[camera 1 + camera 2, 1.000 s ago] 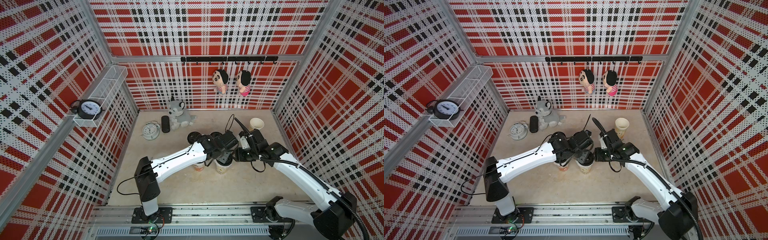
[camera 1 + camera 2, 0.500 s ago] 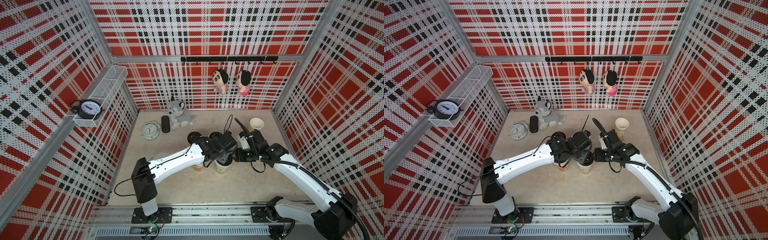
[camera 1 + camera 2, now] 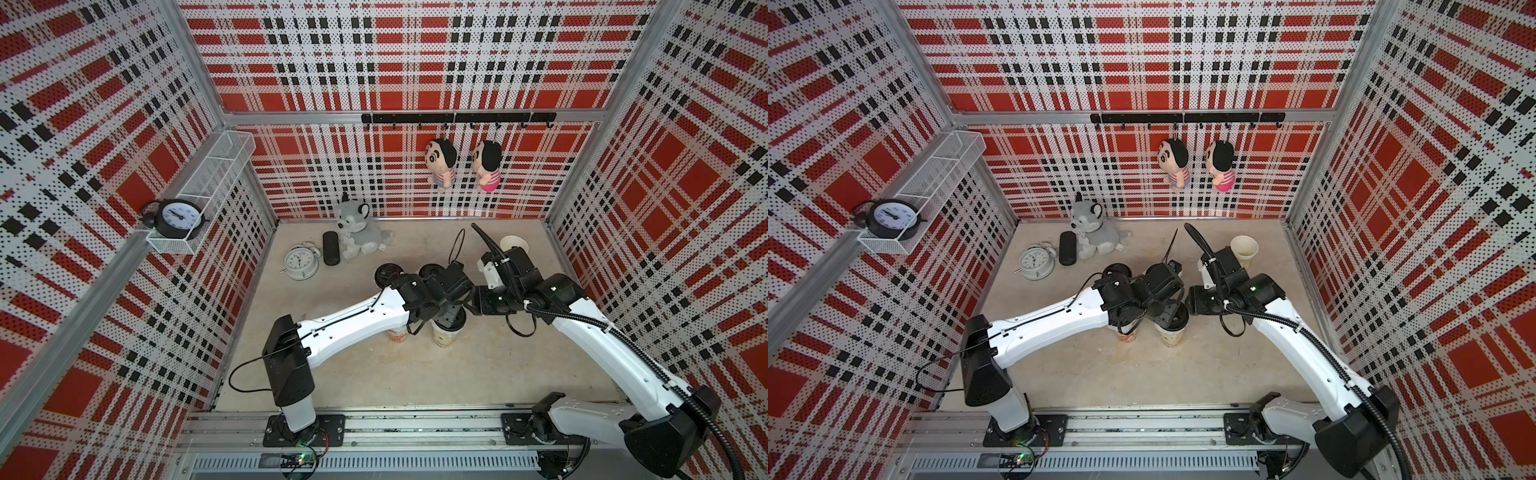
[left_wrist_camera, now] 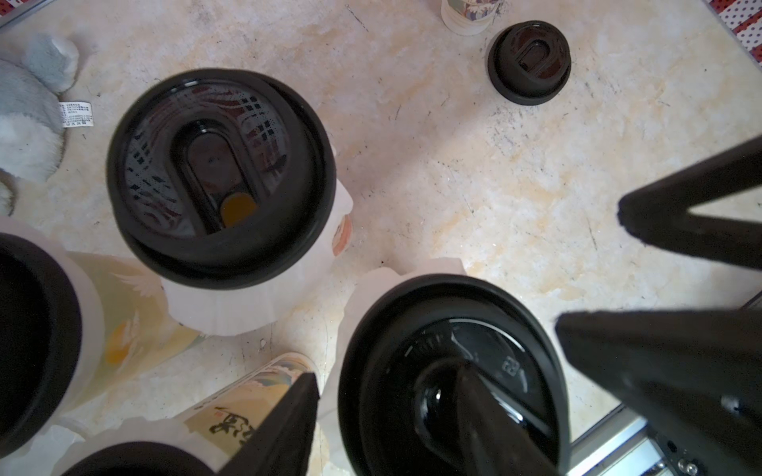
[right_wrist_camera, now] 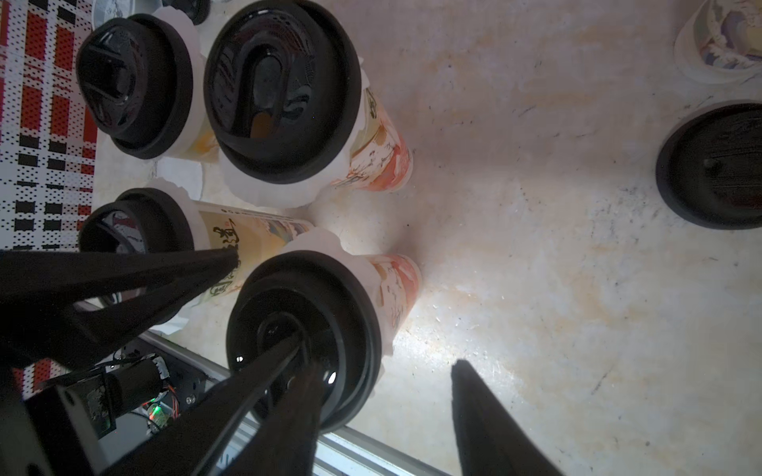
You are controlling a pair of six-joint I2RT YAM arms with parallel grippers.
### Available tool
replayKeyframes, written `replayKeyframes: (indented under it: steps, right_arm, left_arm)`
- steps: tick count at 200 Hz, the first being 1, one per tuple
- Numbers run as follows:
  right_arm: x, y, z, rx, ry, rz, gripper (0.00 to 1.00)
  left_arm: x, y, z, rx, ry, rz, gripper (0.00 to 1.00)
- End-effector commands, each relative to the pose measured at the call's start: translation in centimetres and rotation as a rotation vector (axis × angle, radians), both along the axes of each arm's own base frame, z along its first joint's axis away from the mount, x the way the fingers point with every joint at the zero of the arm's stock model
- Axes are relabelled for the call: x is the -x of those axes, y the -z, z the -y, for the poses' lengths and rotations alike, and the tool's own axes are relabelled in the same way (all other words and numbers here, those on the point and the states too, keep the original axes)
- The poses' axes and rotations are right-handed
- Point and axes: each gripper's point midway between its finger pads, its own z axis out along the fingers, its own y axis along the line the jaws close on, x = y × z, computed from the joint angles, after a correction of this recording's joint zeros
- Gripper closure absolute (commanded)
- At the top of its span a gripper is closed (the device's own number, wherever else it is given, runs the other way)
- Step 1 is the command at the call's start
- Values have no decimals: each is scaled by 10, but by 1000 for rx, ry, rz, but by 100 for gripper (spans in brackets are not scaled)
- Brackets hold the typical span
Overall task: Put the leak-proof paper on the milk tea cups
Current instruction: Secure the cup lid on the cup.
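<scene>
Both top views looked steeply down from high over the front rail (image 3: 415,426), side by side, sharing the whole counter (image 3: 478,374) and its walls (image 3: 415,62). Each wrist camera pointed down past its own jaws, very near the milk tea cups (image 5: 383,165); both apparently shared one black lid (image 4: 379,350) (image 5: 350,305), blurred by closeness, from opposite sides.

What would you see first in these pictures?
The loud red, black and white plaid walls all around grab the eye first. Mid-floor, the left arm and right arm meet head to head over a huddle of milk tea cups capped with black lids. Two dolls hang on the back wall; a grey plush dog and a white alarm clock sit on the floor at the back left.
</scene>
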Motion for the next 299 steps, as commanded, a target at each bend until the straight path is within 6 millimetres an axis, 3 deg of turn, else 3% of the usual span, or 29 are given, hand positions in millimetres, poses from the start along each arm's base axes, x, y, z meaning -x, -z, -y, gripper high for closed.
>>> replayKeyframes:
  steps: [1, 55, 117, 184, 219, 238, 262, 299]
  right_arm:
    - [1, 5, -13, -44, -35, -22, 45]
    - [-2, 23, -23, -69, -48, -57, 44]
    - [6, 47, -12, -5, -31, -115, 44]
    - [12, 54, -2, 44, -18, -129, 45]
    - [12, 55, -1, 47, -18, -130, 45]
    - [11, 54, -1, 45, -20, -127, 45]
    - [12, 55, -2, 48, -24, -131, 45]
    - [13, 55, -1, 49, -27, -134, 45]
  left_arm:
    - [21, 42, -28, -167, 21, -117, 42]
    - [20, 39, -24, -152, 23, -112, 42]
    - [12, 24, -6, -99, 30, -93, 42]
    - [-1, -25, 18, 8, 30, -7, 41]
    - [-6, -53, 12, 52, -30, 35, 42]
    - [-4, -62, 5, 78, -57, 38, 50]
    - [2, -55, -6, 80, -91, 10, 65]
    - [7, -33, -22, 107, -174, -53, 70]
